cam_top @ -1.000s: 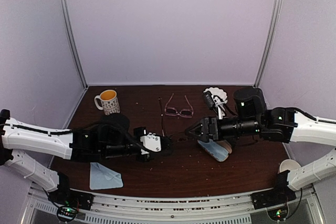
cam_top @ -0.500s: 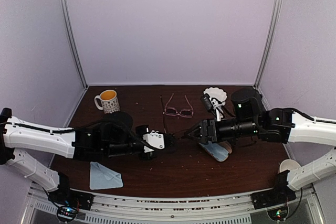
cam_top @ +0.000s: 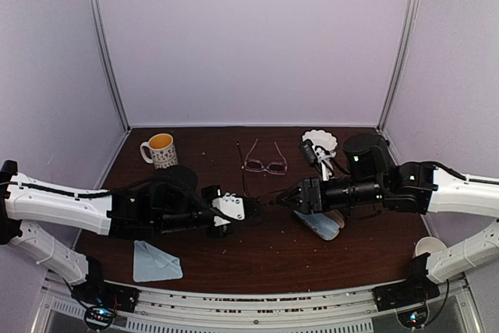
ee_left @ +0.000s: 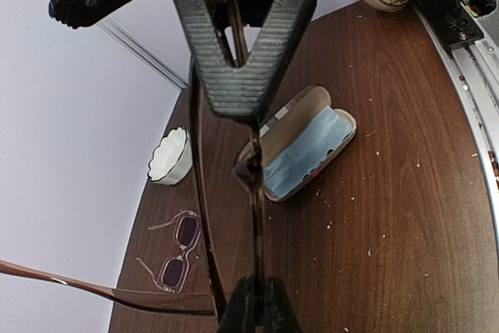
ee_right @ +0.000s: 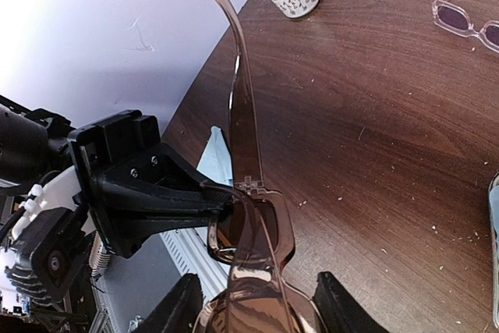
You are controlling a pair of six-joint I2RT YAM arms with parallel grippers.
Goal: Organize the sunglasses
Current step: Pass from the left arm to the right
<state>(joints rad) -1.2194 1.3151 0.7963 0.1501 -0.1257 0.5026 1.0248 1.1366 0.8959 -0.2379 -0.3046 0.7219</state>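
Left end effector (ee_left: 257,294) is clamped on the dark pair (ee_right: 253,232), holding it off the bench (cam_top: 265,259) between the two arms. Right end effector (ee_right: 259,306) has its fingers (ee_right: 183,306) on either side of the brown frame. Only the right wrist view shows this, and it does not show whether they pinch it. From above, that pair is barely a thin line. Pink pair (cam_top: 265,165) lies unfolded near the back. Left wrist view shows the case (ee_left: 304,154) open and blue-lined; from above the right arm partly hides it.
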